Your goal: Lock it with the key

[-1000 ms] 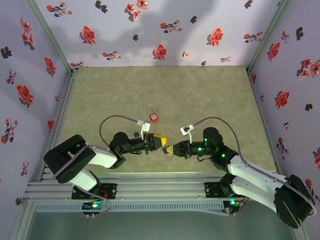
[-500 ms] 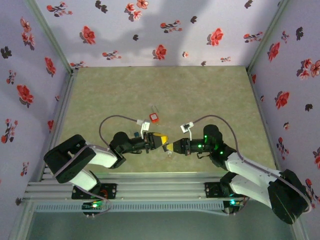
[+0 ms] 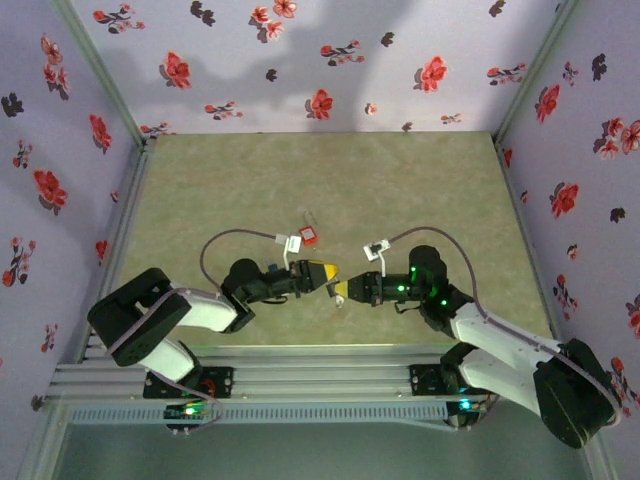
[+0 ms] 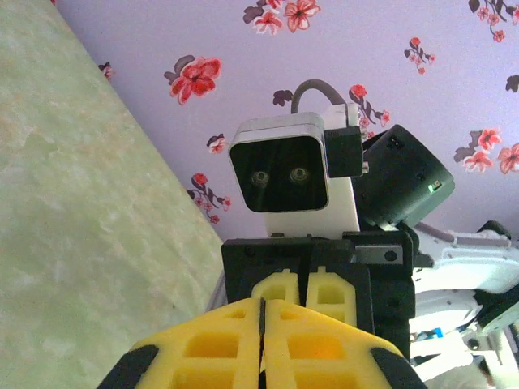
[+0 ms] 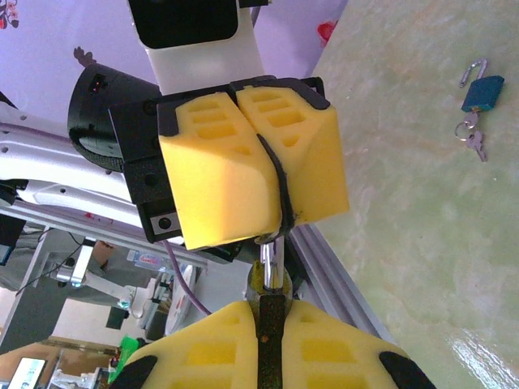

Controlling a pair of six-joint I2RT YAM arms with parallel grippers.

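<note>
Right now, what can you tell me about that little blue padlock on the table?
The blue padlock lies flat on the greenish table. It has a blue body and a silvery metal shackle; small keys on a ring lie at its other end. Whether it is latched is too small to tell.

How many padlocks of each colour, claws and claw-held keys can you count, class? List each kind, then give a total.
Red padlock: 1
Blue padlock: 1
Claws, both shut: 2 (left claw, right claw)
Black-headed key, pinched in the right claw: 1
Total: 5
</note>
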